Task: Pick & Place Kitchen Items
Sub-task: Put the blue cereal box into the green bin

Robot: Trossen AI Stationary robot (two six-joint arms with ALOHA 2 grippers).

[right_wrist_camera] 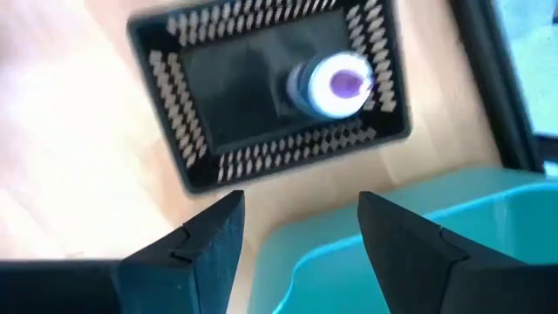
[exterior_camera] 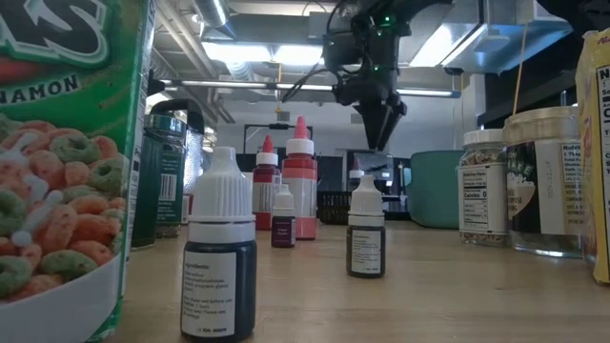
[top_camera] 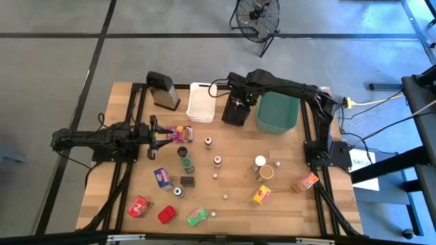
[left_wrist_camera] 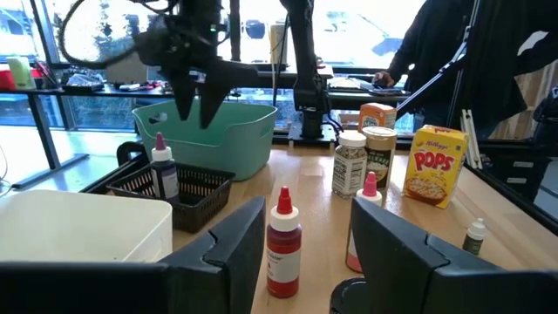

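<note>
- one small white-capped bottle (right_wrist_camera: 338,83) already stands in the black slotted plastic basket (right_wrist_camera: 187,131) at the far side of the wooden bench (top_camera: 238,204); the right pincer (right_wrist_camera: 296,240) hangs just above it, fingers spread and empty.
- left pincer (left_wrist_camera: 305,240), also spread, points at a red squeeze bottle with red nozzle (left_wrist_camera: 283,240) on the left side of the bench.
- most items are still unsorted: the yellow pops packet (left_wrist_camera: 433,163), jars and packets lie scattered nearer.
- both wrist views see into the basket; the high view hides it under the arm.
</note>
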